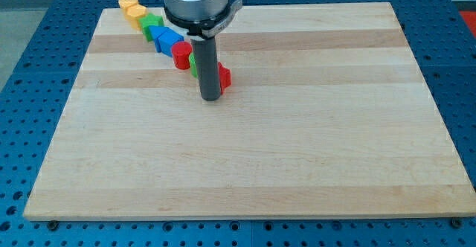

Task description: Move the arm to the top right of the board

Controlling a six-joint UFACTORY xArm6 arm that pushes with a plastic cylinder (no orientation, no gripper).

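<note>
- My tip [211, 98] rests on the board [297, 150], left of centre and in the upper half of the view; it is a bare rod end with nothing to open or close and clamps nothing.
- The rod [207, 65] rises straight up from it to the grey arm mount [195, 1] at the view's top.
- A red block [224, 77] sits just at the rod's right side, partly hidden by it; whether the tip touches it I cannot tell.
- A green block [193, 62] peeks out at the rod's left edge, mostly covered, shape unclear.
- Up and left of that lies a second red block [181, 53].
- Next in the same slanting line come two blue blocks [165, 38], touching or nearly so.
- Then another green block [152, 21], partly behind the blue ones.
- At the line's far end, near the board's top left corner, are an orange block [135, 12] and a yellow block [126, 3], close together.
- The board's top right corner [387, 9], the task's goal area, is well apart from my tip, far to the view's right and higher.
- Around the board lies a blue perforated table [22, 68].
</note>
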